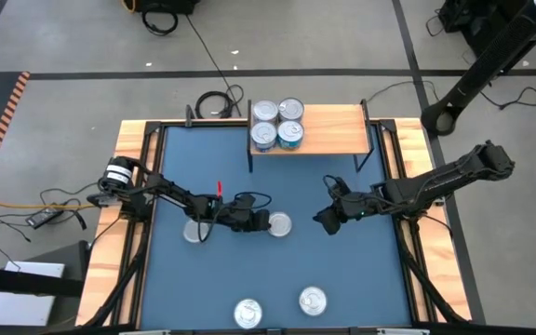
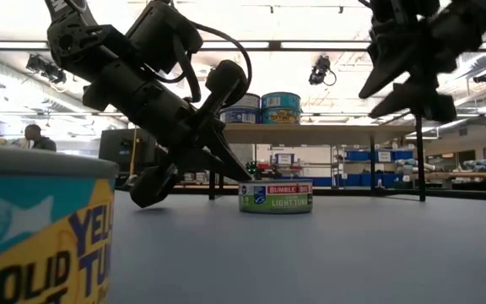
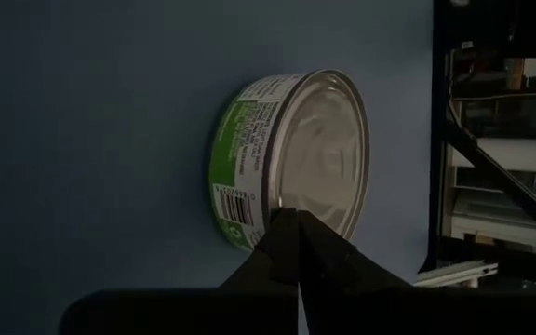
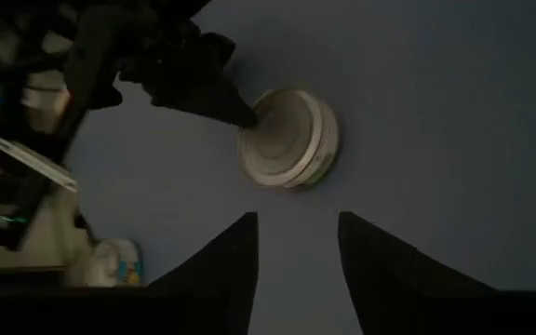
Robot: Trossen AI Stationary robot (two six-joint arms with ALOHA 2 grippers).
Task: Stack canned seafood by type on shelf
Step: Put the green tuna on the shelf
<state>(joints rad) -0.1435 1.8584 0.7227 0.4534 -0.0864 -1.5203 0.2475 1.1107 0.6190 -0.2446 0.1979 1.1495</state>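
On the blue table (image 1: 277,279), the left gripper (image 1: 261,222) sits low with its fingers pressed together, their tips touching the rim of a green-labelled can (image 2: 276,196) that lies flat near the table's middle. In the low view this can's side reads "BUMBLE" on a red patch and "LIGHT TUNA" below it; the left wrist view shows a barcode and small print on the same green label, too small to read.

The right gripper (image 1: 327,221) hovers above the table to the right of that can, well apart from it, its fingers (image 4: 221,270) spread with a clear gap between them and nothing in it.

The shelf (image 1: 328,130), a light-wood board on thin black legs, stands at the far edge of the table. Four cans (image 1: 277,123) sit grouped on its left end, two of them with teal-blue side labels seen in the low view, the writing too far off to read.

Another can (image 1: 194,231) lies beside the left arm, and two more (image 1: 247,313) (image 1: 313,300) rest near the table's front edge. Closest to the low camera, a yellow-and-blue can (image 2: 40,228) shows "SOLID" and part of "YELLOW... TUNA".
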